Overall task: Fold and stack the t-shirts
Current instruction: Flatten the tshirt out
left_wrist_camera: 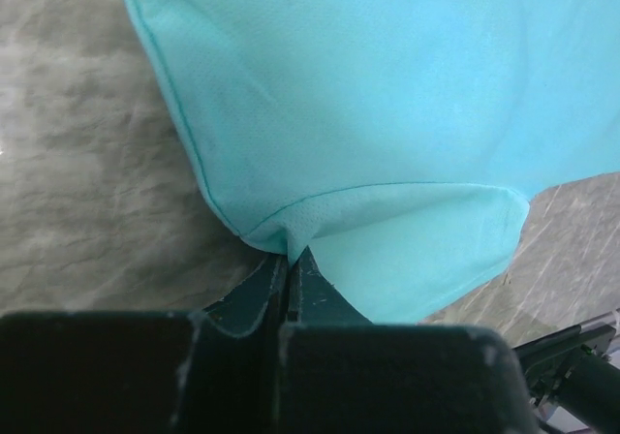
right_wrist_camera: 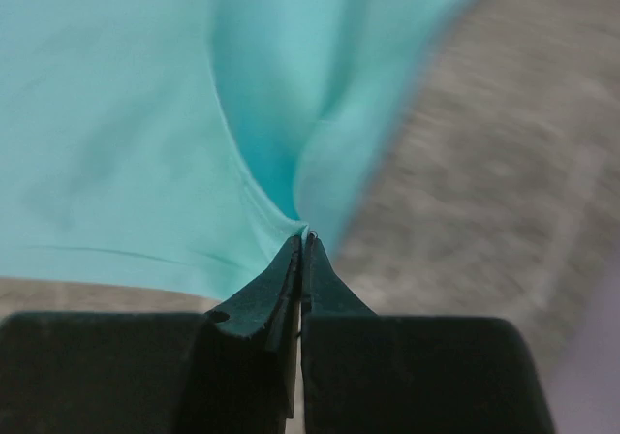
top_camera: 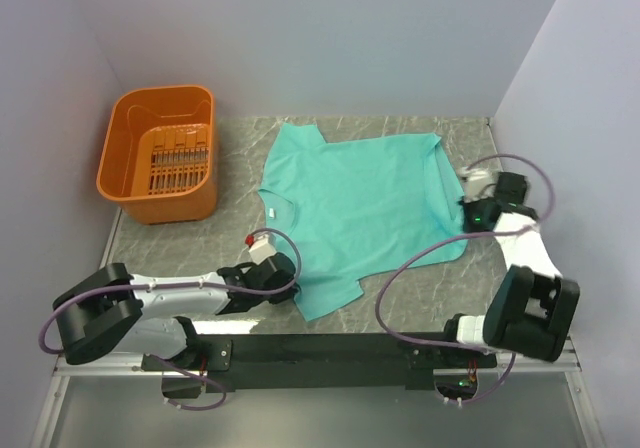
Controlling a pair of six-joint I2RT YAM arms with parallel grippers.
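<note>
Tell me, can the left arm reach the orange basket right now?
Probably, but not freely. Nothing stands between it and the orange basket, yet the left gripper is pinched shut on the t-shirt, so it would drag that along unless it lets go.

1. On my feed the t-shirt [top_camera: 350, 213] is a plain mint-teal with no print that I can see. Up close, the hem stitching runs a slightly darker teal.
2. The basket [top_camera: 155, 206], far left, is solid bright orange.
3. The table [top_camera: 235, 163] is grey with paler marbled veining, kind of a stone look.
4. The walls [top_camera: 330, 38] are a flat pale lavender-white.
5. The left arm [top_camera: 175, 290] and right arm [top_camera: 530, 253] have white shells and black joints, and the cables [top_camera: 400, 268] are purple.
6. The left gripper [left_wrist_camera: 289, 260] and right gripper [right_wrist_camera: 303, 240] both look blackish green in my wrist views.
7. There's a small red spot [top_camera: 250, 239] on the left wrist.
8. The rail [top_camera: 330, 348] along the near edge is black.
</note>
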